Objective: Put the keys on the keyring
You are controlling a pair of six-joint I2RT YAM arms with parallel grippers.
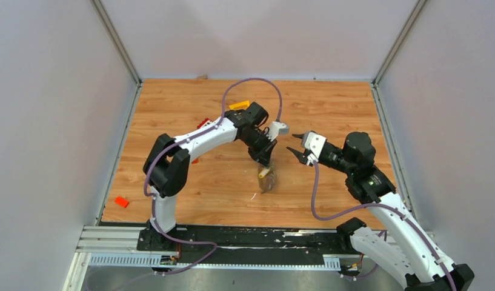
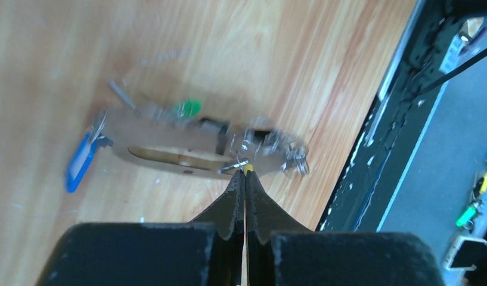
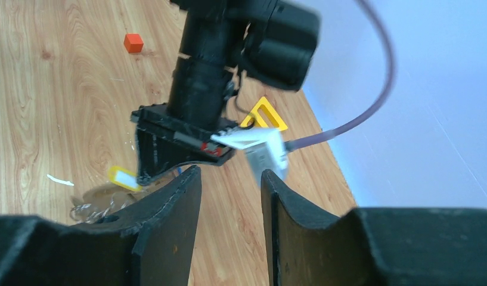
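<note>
Over the middle of the wooden table (image 1: 329,109), the left gripper (image 2: 245,177) points down with its jaws pressed tight together. They are pinching a yellow-tagged key (image 3: 123,177), and from the left wrist we see only a sliver of yellow at the tips. Right under those tips is the keyring (image 2: 169,152), a grey metal loop blurred in our view. It hangs from the gripper, lifted off the wood. A blue-tagged key (image 2: 80,164) sits at one end of the loop and a green tag (image 2: 188,108) shows beside its long side. A tangle of small rings (image 2: 288,159) gathers at the other end, nearest the gripper.

The right gripper (image 3: 230,179) hovers just beside, on the right-edge side of the loop and facing the left arm. Its fingers (image 3: 175,220) are spread partway with nothing between them.

Farther off, a yellow triangular frame (image 3: 263,114) lies toward the far edge, and a small orange block (image 1: 121,202) sits by the left edge near the near-left corner. Plain grey walls (image 1: 51,121) close in three sides, and a black and aluminium rail (image 1: 232,237) carrying both arm bases runs along the near edge.
</note>
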